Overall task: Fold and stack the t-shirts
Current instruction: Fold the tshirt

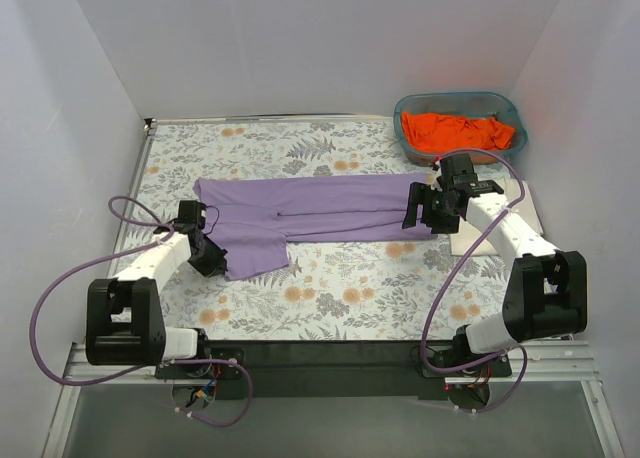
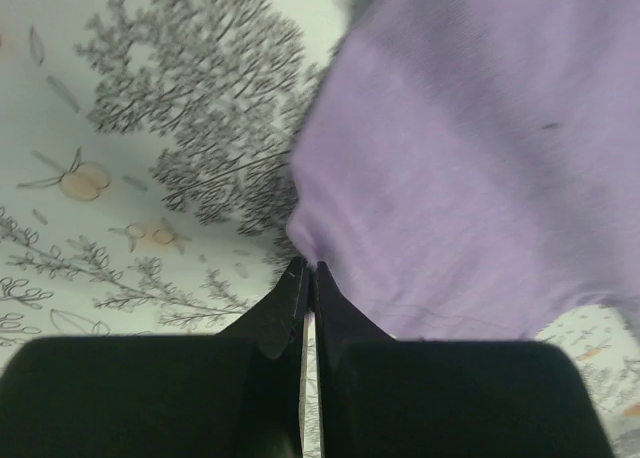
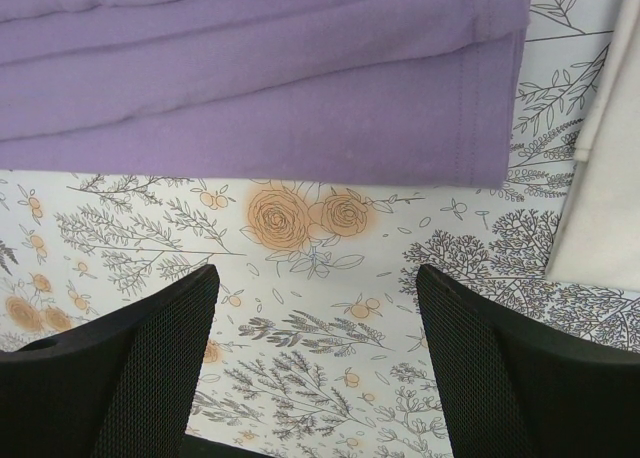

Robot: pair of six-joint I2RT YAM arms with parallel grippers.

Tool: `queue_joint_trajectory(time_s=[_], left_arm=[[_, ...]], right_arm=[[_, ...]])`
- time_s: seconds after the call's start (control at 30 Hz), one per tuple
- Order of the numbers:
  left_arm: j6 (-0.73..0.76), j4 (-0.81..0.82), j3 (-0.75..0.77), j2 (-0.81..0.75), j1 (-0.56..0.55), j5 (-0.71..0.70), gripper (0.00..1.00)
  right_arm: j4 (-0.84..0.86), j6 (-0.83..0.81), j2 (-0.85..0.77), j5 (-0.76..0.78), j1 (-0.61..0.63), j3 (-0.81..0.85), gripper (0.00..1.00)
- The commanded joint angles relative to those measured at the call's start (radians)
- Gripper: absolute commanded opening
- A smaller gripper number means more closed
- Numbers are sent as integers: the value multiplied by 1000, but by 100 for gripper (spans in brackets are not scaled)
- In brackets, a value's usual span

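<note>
White walls [image 1: 300, 38] on three sides; table dressed in a floral-patterned tablecloth [image 1: 340, 288] with grey sprigs and orange blooms.

Item 1, hard to read. Cream-white folded cloth t-shirt [image 1: 482, 242]: on the table's right side and mostly under my right arm, with only its edges showing. My right wrist view catches a pale strip of it, cut off at the frame edge.

Item 2, partly cut off. Lavender-purple soft cloth t-shirt [image 1: 310, 210]: lies flat across the middle of the table as a long band, with one flap hanging nearer at its left end. Both wrist views crop it, and I cannot make out its collar.

Item 3, container. Teal oval plastic basket [image 1: 410, 108]: far right corner. It holds a bright orange cloth t-shirt [image 1: 455, 131], crumpled, and its near rim is partly behind my right wrist.

Item 4. My left pincer [image 2: 305, 270]: fingers pressed together, with the lavender flap's edge gathered to a point at their tips. This view is blurred.

Item 5. My right pincer [image 3: 315, 278]: spread wide with nothing in it. It hangs over bare tablecloth just beside the lavender shirt's right-end hem.
</note>
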Motion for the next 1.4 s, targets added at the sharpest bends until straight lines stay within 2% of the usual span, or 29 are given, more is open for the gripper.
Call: queue_joint_trajectory(time_s=[0.0,0.43,0.67,1.0,1.37], left_arm=[[-8,45,121,26,-4,-26,0],[84,104,627,377,-4,97,0],[125,109,832,548,-6,108,0],[115,147,953,649,-6,155,0],[90,190,938,657,-10,146,0]], right_arm=[[17,-4,-19,0,3,18,72],[15,-29,-15,14,3,35,73],[17,-34,17,11,3,64,72],[18,-38,70,38,1,107,72],[104,-50,162,54,3,143,68]])
